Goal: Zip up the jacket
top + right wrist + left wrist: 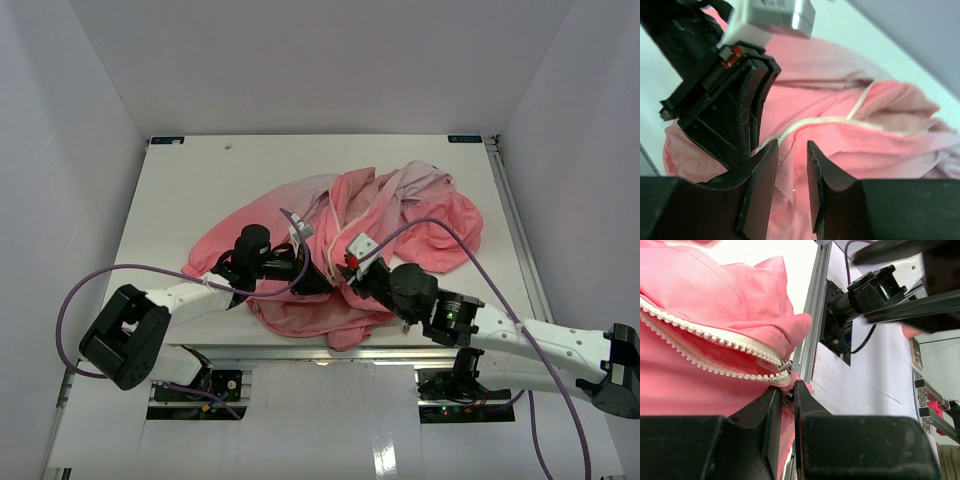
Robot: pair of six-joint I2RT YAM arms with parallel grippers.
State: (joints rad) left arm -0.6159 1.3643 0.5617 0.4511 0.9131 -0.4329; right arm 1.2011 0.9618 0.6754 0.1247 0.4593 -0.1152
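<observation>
The salmon-pink jacket [400,215] lies crumpled on the white table [190,190]. In the left wrist view the jacket [700,295] shows two rows of white zipper teeth [715,335] meeting at a metal slider [786,365]. My left gripper [318,278] [788,390] is shut on the small metal pull and pink fabric just below the slider. My right gripper [358,272] [792,147] is close beside it, jaws a little apart and empty, clear of the jacket [880,145]. The left gripper's black body [725,110] fills that view's left side.
The jacket's near hem hangs at the table's front edge, by an aluminium rail [812,330]. The right arm's motor housing [870,287] is just beyond it. Purple cables [70,300] loop from both arms. White walls enclose the table on three sides.
</observation>
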